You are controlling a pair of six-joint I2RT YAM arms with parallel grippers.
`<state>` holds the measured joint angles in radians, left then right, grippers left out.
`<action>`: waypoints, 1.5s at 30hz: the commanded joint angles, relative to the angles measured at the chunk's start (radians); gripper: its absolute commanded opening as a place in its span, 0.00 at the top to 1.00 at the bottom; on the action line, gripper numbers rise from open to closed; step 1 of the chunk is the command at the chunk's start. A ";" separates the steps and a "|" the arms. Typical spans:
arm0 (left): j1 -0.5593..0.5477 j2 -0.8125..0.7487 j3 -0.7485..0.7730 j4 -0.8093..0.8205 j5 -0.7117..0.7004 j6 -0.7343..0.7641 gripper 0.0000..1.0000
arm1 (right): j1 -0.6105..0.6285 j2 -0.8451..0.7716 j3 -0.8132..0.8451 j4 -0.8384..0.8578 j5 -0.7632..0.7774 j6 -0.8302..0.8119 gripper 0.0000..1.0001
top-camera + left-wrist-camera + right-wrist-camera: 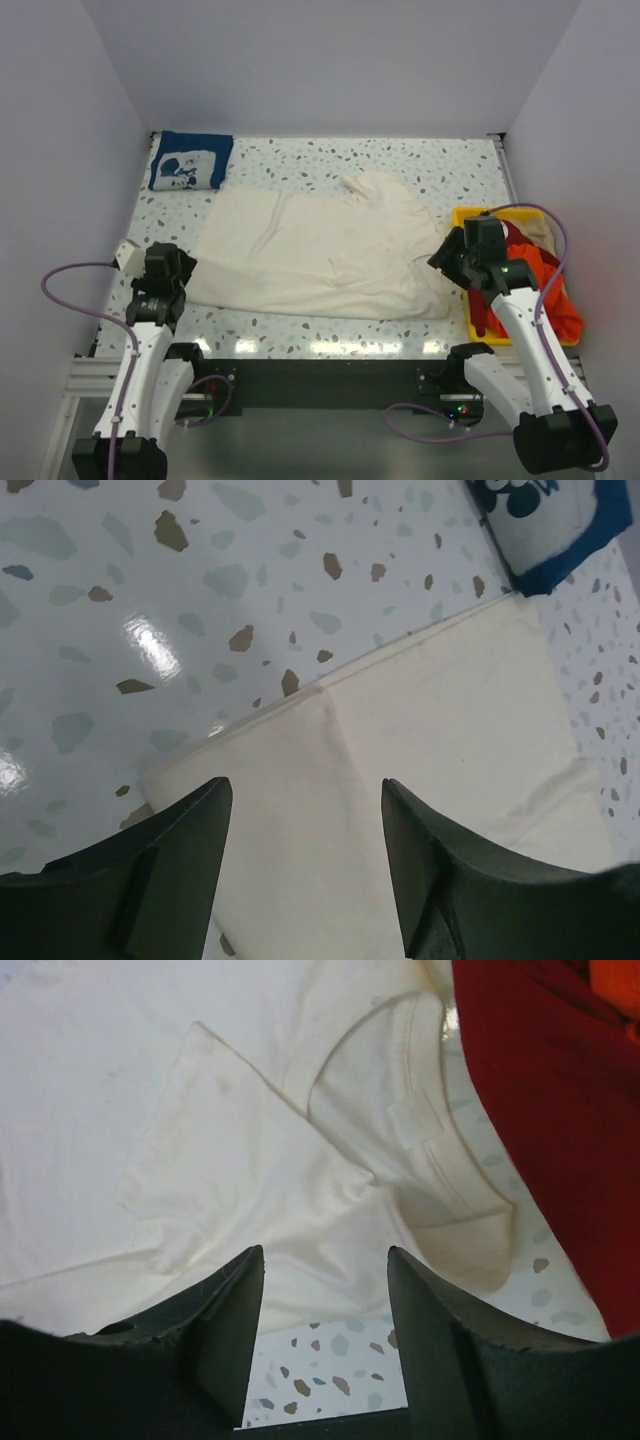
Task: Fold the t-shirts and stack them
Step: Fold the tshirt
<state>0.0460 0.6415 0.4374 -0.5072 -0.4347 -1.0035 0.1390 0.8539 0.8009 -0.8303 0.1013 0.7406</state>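
Note:
A large cream t-shirt (pixel 315 250) lies spread across the middle of the table, partly folded, its collar (pixel 420 1140) toward the right. A folded navy blue t-shirt (pixel 190 160) with white print rests at the far left corner. An orange-red t-shirt (pixel 540 285) and a beige one (pixel 535 232) lie in the yellow bin. My left gripper (pixel 305 800) hovers open over the cream shirt's left edge (pixel 420 780), holding nothing. My right gripper (pixel 325 1265) stands open above the shirt's near right edge, also with nothing between its fingers.
The yellow plastic bin (pixel 462 218) stands at the table's right edge, close beside my right arm. White walls enclose the speckled table (pixel 330 160) on three sides. The dark red cloth (pixel 560 1110) fills the right side of the right wrist view.

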 commanded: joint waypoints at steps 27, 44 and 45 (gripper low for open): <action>-0.189 1.596 1.328 0.194 -0.056 0.502 0.54 | 0.001 0.884 0.541 0.582 -0.284 -0.222 0.39; -0.172 1.718 1.414 0.076 -0.141 0.424 0.52 | 0.001 0.907 0.524 0.580 -0.307 -0.257 0.39; -0.172 1.725 1.423 0.069 -0.134 0.424 0.52 | 0.001 0.907 0.523 0.582 -0.308 -0.257 0.39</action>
<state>-0.1417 2.3360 1.8095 -0.3973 -0.5476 -0.5602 0.1390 1.7649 1.3014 -0.2844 -0.1791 0.5034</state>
